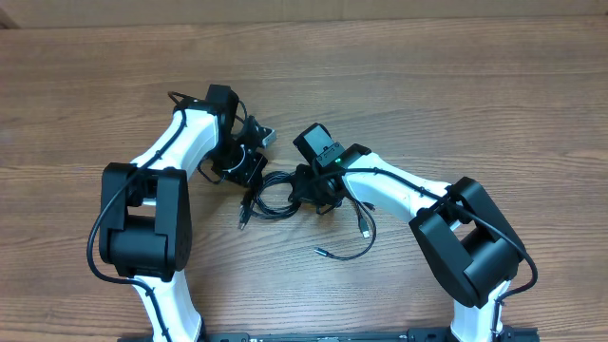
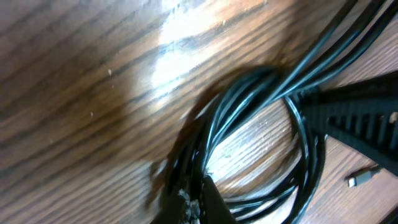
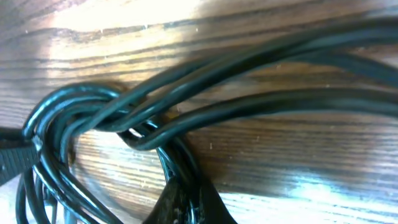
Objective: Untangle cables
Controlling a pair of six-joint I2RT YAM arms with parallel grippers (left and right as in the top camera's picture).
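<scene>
Cables (image 1: 275, 197) in left pincer (image 1: 253, 175), right pincer (image 1: 310, 190)

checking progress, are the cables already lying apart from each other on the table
No, the overhead view shows the cables bunched in one looped tangle on the table, with strands crossing each other.

Even bright overhead light, white glare on table (image 2: 168, 46), blurred wrist close-ups

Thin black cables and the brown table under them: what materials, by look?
The thin black cables: likely smooth rubber or PVC jacket; semi-gloss, light streaks run along the strands, they bend in tight loops. The brown table: wood or wood-grain laminate, can't tell which; grain lines, glossy glare patch.
</scene>
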